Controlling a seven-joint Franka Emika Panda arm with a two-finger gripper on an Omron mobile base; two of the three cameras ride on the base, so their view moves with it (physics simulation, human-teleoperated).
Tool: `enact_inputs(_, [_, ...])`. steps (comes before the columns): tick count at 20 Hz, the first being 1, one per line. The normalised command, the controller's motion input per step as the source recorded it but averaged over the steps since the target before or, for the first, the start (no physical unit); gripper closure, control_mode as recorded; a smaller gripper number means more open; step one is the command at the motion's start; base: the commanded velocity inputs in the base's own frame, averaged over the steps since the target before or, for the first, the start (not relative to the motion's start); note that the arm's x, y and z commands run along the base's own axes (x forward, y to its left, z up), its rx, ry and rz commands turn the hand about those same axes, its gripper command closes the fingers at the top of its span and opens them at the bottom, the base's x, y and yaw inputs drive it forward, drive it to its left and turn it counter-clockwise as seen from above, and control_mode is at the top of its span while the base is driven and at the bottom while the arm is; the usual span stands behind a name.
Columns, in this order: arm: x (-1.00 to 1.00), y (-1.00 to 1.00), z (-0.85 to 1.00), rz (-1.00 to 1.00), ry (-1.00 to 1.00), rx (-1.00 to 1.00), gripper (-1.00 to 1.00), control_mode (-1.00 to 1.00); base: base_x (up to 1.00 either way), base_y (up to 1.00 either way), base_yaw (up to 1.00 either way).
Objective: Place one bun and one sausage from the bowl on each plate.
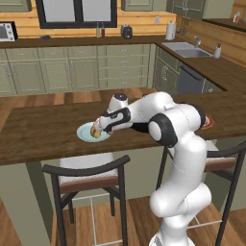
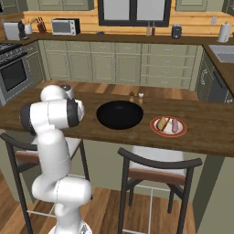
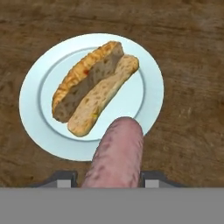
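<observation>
Pinkish-brown, the sausage (image 3: pixel 116 153) is clamped between the two fingers of the pincer (image 3: pixel 107 177), sticking out ahead of it and hanging over the near rim of the pale blue plate (image 3: pixel 33 87). Just beyond the sausage's tip, a split bun (image 3: pixel 94 87) lies across the middle of that plate, so this plate lacks only its sausage. In the left base view the pincer (image 1: pixel 97 129) hovers right above the plate (image 1: pixel 84 134) on the wooden surface (image 1: pixel 43 129).

Off to the pincer's side, well apart, stands the black bowl (image 2: pixel 119 114), which looks empty, and past it the red-rimmed plate (image 2: pixel 169 126), already carrying a bun and a sausage.

Judging the risk: the sausage is round and sits near the plate's edge. If let go here it could roll off onto the surface, or land tilted on the bun and slide away. Shifting further over the plate's middle before releasing would be safer.
</observation>
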Motion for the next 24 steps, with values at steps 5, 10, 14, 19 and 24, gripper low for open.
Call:
enact_inputs(5, [0.39, 0.10, -0.16, 0.00, 0.00, 0.00, 1.00, -1.00, 0.00, 0.00, 0.00])
enact_inputs(10, [0.42, 0.00, -0.26, 0.00, 0.00, 0.00, 1.00, -1.00, 0.00, 0.00, 0.00])
enact_inputs(14, [0.31, 0.06, -0.38, 0.00, 0.00, 0.00, 1.00, -1.00, 0.00, 0.00, 0.00])
enact_inputs(19, [0.12, 0.14, -0.34, 0.00, 0.00, 0.00, 1.00, -1.00, 0.00, 0.00, 0.00])
enact_inputs(24, [0.01, 0.10, -0.04, 0.00, 0.00, 0.00, -1.00, -1.00, 0.00, 0.00, 0.00])
